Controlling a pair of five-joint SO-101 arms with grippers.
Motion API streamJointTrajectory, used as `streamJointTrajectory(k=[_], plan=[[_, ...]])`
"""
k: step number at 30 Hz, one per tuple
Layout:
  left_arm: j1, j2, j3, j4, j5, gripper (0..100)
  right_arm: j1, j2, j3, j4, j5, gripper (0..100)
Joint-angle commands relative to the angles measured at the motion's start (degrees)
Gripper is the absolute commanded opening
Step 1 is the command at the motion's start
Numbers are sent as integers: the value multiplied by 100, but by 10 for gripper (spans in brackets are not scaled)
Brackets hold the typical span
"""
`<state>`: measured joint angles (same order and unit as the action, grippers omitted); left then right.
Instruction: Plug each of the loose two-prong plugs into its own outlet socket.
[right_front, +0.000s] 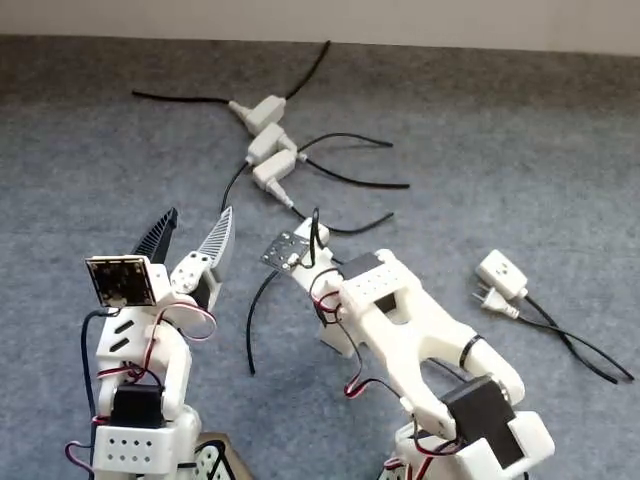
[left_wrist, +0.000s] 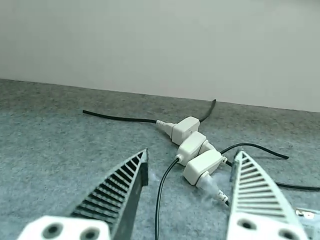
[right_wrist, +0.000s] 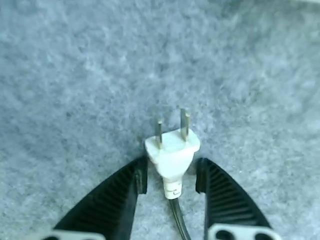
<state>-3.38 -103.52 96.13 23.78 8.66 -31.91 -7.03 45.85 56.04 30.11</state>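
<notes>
A two-prong plug (right_wrist: 172, 150) lies between the right hand's (right_wrist: 172, 165) part-open fingers, while the left hand (right_front: 200, 215) gapes wide, empty, the joined sockets (right_front: 268, 145) farther back.

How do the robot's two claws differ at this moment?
The left gripper is wide open and empty; the right gripper is part open around a white two-prong plug. The left gripper has one black and one white finger; the right gripper's fingers both look black. The left gripper points toward a cluster of white sockets; the right gripper faces the carpet. Both have ribbed, tapering fingers.
</notes>
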Motion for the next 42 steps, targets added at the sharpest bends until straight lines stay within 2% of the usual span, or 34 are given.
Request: streamJointTrajectory(k=[1, 14, 19, 25, 33, 40, 42], plan=[[92, -48, 101, -105, 26, 274, 101, 101, -13, -295, 53, 173], [92, -48, 101, -105, 26, 274, 101, 110, 22, -831, 97, 173], [92, -48, 101, -105, 26, 274, 75, 92, -13, -804, 589, 173], [92, -48, 101, -105, 26, 274, 57, 75, -22, -796, 615, 173], [92, -48, 101, -105, 26, 274, 66, -743, 13, -796, 624, 173], [92, -48, 101, -105, 26, 274, 75, -268, 22, -804, 624, 170], [92, -48, 101, -105, 26, 274, 101, -84, 13, -804, 624, 138]])
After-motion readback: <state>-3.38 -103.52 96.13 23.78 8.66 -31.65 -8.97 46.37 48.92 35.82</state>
